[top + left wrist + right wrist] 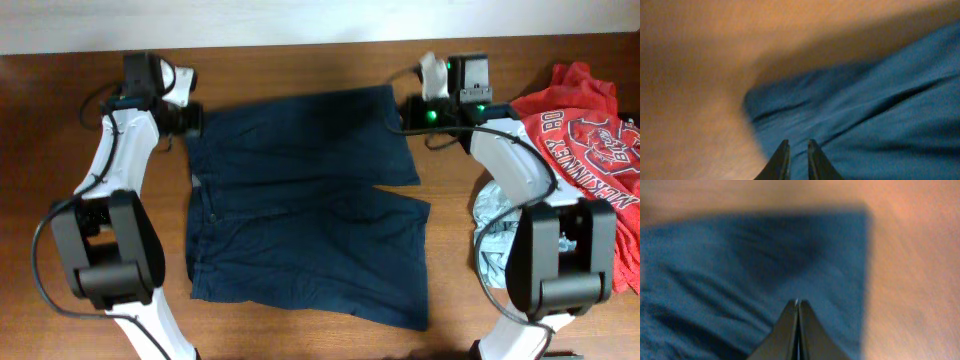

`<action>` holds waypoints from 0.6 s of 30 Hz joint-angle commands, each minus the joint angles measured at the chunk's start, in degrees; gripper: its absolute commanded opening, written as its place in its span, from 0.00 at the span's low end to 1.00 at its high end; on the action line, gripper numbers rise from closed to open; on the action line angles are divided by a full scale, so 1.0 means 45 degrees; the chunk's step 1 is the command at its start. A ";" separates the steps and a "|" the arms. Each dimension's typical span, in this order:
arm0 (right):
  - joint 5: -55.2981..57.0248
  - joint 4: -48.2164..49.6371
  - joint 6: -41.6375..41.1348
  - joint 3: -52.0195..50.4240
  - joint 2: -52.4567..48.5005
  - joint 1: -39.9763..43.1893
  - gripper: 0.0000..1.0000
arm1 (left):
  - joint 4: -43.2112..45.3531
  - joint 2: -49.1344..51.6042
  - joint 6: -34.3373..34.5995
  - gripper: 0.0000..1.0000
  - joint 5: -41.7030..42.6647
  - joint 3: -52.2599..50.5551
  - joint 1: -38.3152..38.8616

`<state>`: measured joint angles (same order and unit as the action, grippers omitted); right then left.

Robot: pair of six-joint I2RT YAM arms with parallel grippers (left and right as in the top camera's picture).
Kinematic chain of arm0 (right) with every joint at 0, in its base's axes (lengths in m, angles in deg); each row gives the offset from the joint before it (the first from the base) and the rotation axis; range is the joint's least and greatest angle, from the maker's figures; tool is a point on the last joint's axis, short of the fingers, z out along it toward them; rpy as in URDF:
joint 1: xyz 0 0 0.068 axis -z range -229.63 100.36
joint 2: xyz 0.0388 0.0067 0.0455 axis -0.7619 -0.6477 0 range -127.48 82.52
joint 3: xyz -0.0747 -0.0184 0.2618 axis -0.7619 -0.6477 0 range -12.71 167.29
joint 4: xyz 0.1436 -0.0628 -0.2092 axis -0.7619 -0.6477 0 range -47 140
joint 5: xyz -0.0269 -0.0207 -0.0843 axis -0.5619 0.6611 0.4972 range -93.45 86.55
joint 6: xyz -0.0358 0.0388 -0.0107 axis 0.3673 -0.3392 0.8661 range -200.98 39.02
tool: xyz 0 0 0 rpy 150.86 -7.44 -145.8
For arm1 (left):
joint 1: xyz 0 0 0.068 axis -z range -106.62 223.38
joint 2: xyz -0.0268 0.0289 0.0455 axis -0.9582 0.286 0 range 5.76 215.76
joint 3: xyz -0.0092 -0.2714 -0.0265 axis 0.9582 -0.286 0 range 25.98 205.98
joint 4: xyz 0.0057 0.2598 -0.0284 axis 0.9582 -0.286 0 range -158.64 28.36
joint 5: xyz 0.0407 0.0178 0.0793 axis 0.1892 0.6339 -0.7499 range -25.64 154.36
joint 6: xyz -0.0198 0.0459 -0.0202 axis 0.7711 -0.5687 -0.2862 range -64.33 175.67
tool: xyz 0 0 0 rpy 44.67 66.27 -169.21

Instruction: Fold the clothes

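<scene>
The clothes [310, 200] are dark navy shorts lying spread flat on the wooden table [300, 65], waistband to the left and two wide legs to the right. My left gripper [190, 122] hovers at the far left corner by the waistband. In the left wrist view its fingers [798, 142] stand a narrow crack apart over the blue cloth [865, 110], with nothing pinched between them. My right gripper [408, 112] is at the far right corner of the upper leg. There its fingers [797, 301] are pressed together above the cloth [740, 265], near the hem edge.
A red T-shirt with white print [585, 130] lies bunched at the right edge of the table. A pale grey-green garment [495, 230] sits under the right arm. Both arm bases stand at the near edge, flanking the shorts.
</scene>
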<state>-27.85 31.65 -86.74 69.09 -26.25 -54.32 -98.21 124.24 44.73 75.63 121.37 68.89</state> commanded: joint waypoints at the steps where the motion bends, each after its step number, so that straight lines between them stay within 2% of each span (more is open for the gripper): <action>1: -0.1443 0.0884 0.0083 0.0078 0.0058 -0.1059 0.04 | -0.0039 -0.0350 -0.0073 0.14 0.1525 0.0257 0.0874; 6: 0.0233 0.2132 -0.0850 0.0078 -0.1195 -0.2492 0.04 | -0.0034 0.0699 -0.0073 0.14 0.1433 0.0228 0.1967; 9: 0.0976 0.2822 -0.0845 0.0078 -0.2108 -0.3026 0.04 | -0.0058 0.1569 -0.0068 0.01 0.1073 0.0228 0.2361; 18: 0.2681 0.4435 -0.1506 0.0078 -0.4556 -0.2929 0.04 | -0.0806 0.3264 0.0219 0.01 0.0534 0.0228 0.2467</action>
<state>-20.33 50.12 -92.14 69.49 -44.28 -68.62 -100.90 135.71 45.21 80.92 122.73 80.02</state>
